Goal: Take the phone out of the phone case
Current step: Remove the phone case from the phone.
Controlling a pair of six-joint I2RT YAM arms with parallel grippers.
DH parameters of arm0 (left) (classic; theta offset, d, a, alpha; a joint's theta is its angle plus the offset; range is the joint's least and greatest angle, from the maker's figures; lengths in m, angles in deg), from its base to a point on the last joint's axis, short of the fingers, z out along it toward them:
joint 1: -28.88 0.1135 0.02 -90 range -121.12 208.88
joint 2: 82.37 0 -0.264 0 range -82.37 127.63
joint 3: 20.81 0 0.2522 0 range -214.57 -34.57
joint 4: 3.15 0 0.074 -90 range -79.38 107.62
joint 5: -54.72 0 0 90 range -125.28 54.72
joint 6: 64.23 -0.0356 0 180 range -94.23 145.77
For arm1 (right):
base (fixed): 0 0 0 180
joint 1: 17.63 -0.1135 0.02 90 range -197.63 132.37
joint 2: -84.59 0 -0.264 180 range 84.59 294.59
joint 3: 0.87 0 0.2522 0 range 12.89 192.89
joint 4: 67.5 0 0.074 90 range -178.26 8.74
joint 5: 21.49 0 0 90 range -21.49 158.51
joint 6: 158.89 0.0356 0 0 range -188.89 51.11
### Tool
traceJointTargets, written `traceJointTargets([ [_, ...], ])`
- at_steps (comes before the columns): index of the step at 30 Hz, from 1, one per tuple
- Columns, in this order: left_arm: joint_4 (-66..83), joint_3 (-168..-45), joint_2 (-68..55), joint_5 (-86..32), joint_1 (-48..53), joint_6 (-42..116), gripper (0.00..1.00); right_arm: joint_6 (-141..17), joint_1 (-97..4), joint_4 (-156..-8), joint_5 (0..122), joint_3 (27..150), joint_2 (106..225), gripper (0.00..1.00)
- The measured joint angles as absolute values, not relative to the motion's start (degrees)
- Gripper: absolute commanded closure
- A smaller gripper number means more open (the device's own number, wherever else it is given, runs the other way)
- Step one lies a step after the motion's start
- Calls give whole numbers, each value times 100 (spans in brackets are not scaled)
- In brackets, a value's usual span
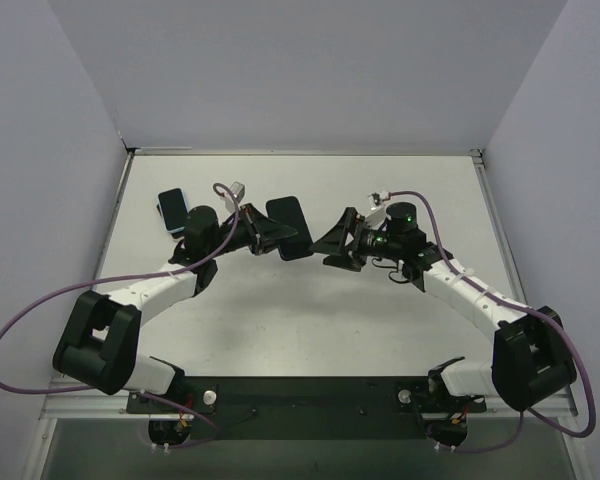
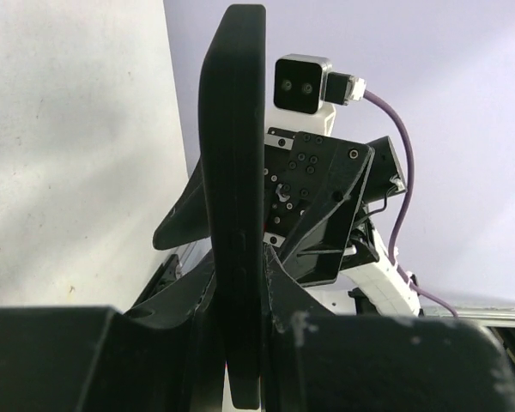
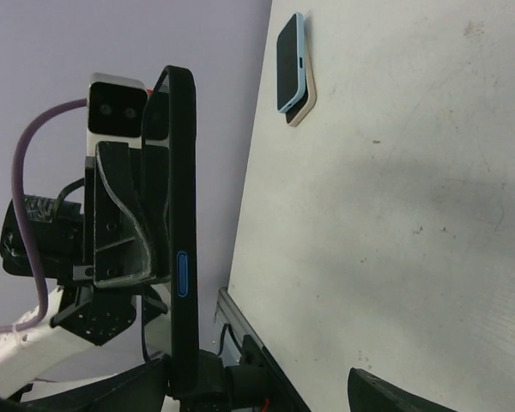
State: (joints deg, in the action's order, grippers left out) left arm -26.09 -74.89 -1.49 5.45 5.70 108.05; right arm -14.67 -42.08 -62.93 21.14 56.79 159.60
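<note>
Left wrist view puts the job right under my nose: the left pincer [image 2: 240, 330] is clamped on one long side of the phone case [image 2: 233, 172], a finger on each broad face. The case is held up off the surface [image 3: 412, 215], edge-on to both wrist cameras. It looks like a slim black slab with rounded corners and a matte rim. The right wrist view also shows a small blue side button [image 3: 182, 275]. I cannot tell from these edge-on pictures how the phone sits inside it. I judge the whole thing light and stiff, but the rim is probably a softer, grippy skin that flexes at the corners. The phone itself would be hard, slick and breakable if dropped. So I'd hold the faces with the left arm and take the free far corner or rim with the other, peeling it back rather than pulling straight. Just beyond the case, the right pincer [image 1: 330, 243] faces it with its fingers spread apart, holding nothing, near but not touching. Farthest off, toward the far left corner of the surface, a second handset [image 3: 293, 62] with a pale blue edge lies flat on something beige.
</note>
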Motion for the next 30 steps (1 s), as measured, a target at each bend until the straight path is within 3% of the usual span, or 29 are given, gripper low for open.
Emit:
traceJointTargets([
  [6, -2841, -7436, -76, 373, 570, 11006, 100, -846, -4208, -5373, 2011, 5649, 16290, 51],
  [12, -2944, -7316, -70, 183, 601, 11095, 100, 45, -4245, -4142, 1672, 5649, 16906, 67],
  [16, -2939, -7305, -70, 84, 601, 11082, 100, 778, -4291, -3157, 1471, 5649, 17330, 72],
  [17, -2928, -7305, -72, 67, 599, 11058, 100, 996, -4306, -2886, 1421, 5649, 17437, 90],
  [18, -2911, -7305, -74, 47, 596, 11032, 100, 1202, -4323, -2593, 1382, 5649, 17538, 100],
  [20, -2839, -7312, -116, -8, 599, 11043, 100, 1543, -4334, -2090, 1305, 5638, 17743, 100],
  [21, -2771, -7325, -168, -64, 609, 11043, 95, 1759, -4330, -1810, 1272, 5638, 17863, 100],
  [23, -2620, -7329, -264, -143, 623, 11049, 83, 2170, -4350, -1395, 1224, 5638, 18069, 100],
  [24, -2533, -7329, -308, -189, 627, 11041, 69, 2386, -4356, -1218, 1200, 5638, 18167, 100],
  [25, -2437, -7329, -341, -228, 636, 11041, 66, 2561, -4367, -1078, 1185, 5638, 18259, 100],
  [30, -2314, -7329, -350, -384, 658, 10971, 63, 3123, -4468, -905, 1286, 5638, 18447, 100],
])
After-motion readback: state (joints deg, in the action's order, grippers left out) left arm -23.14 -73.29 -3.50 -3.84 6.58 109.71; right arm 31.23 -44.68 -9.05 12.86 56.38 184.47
